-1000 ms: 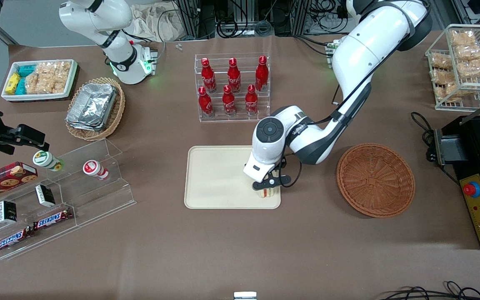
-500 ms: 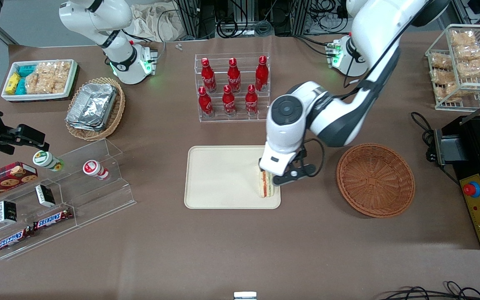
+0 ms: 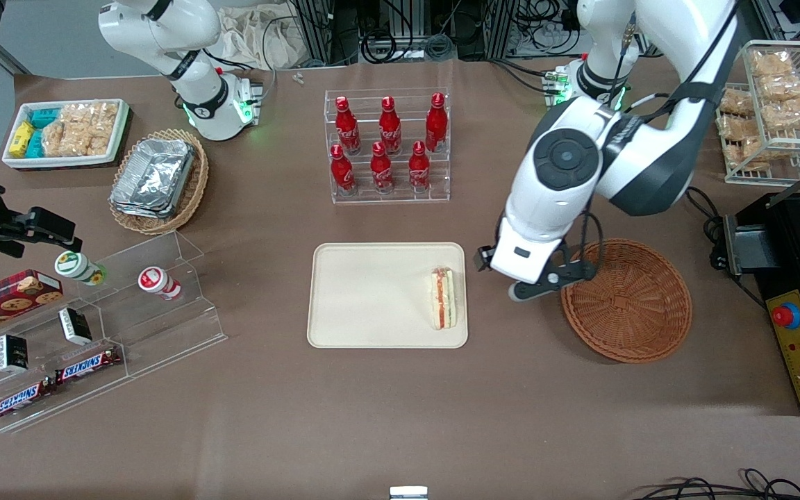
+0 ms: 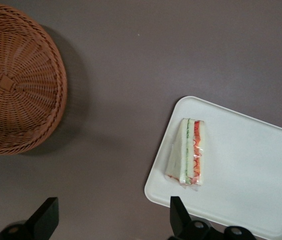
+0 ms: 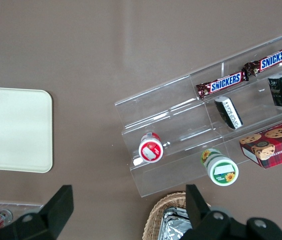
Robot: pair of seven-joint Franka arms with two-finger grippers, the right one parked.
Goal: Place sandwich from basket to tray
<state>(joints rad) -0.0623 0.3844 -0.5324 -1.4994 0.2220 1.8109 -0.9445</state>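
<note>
**A:** Where's your sandwich (image 3: 444, 298)?

**B:** On the tray (image 3: 372, 295), at its end nearest the basket (image 3: 626, 300), right of centre in the front view. The basket looks bare.

**A:** And the gripper (image 3: 533, 276)?

**B:** Released, fingers spread and holding nothing, above the table between tray and basket.

**A:** If you had to regrip?

**B:** I'd judge it light, soft, easily crushed, and the wrap probably slippery. Pinch the flat bread faces gently.

**A:** Anything one view adds?

**B:** Your wrist view shows the film wrap and both open fingertips (image 4: 45, 216); the front view shows the whole tray.
</note>
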